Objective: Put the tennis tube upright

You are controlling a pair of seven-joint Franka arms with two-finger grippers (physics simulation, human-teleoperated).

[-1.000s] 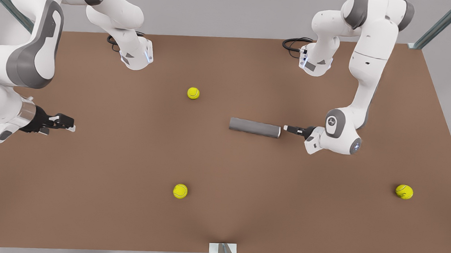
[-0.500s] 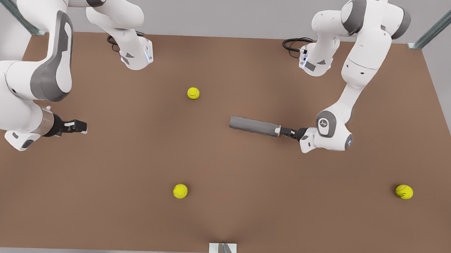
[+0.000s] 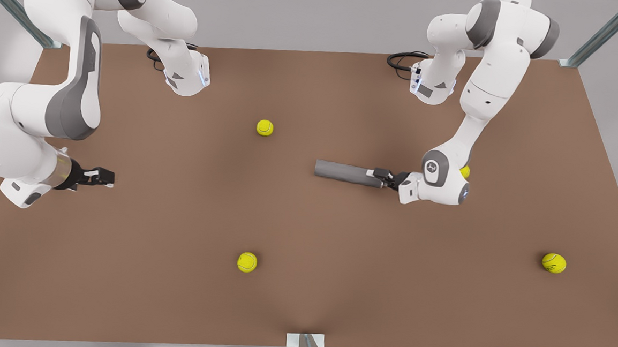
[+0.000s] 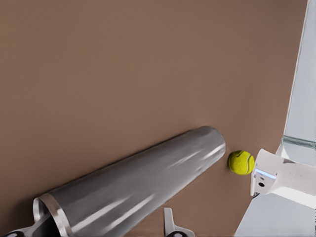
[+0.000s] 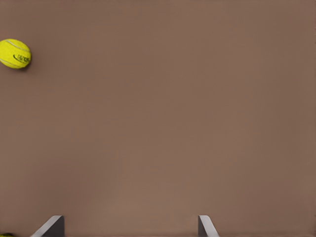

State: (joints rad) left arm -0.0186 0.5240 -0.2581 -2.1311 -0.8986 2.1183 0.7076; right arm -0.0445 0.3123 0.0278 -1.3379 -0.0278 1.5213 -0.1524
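Note:
The tennis tube (image 3: 344, 172) lies flat on the brown table, right of centre in the front view, with its silvery rim toward the front view's right. My left gripper (image 3: 383, 177) is at that rim end. In the left wrist view its fingers (image 4: 169, 219) stand open with one in the tube's open mouth and the other outside the tube, so my left gripper (image 4: 102, 211) straddles only the tube's wall. My right gripper (image 3: 106, 176) waits low over the table at the front view's left; in the right wrist view my right gripper (image 5: 131, 219) is open over bare table.
Yellow tennis balls lie scattered: one (image 3: 264, 127) beyond the tube's plain end, one (image 3: 246, 262) toward the front edge, one (image 3: 553, 262) at the front view's right. Another (image 3: 465, 171) peeks out behind the left arm's wrist. Both arm bases (image 3: 186, 75) stand at the back edge.
My left gripper slid toward the front view's left until its fingers closed the gap and came to either side of the tube's wall at the rim end. My right gripper lowered and edged slightly inward. The tube stayed flat.

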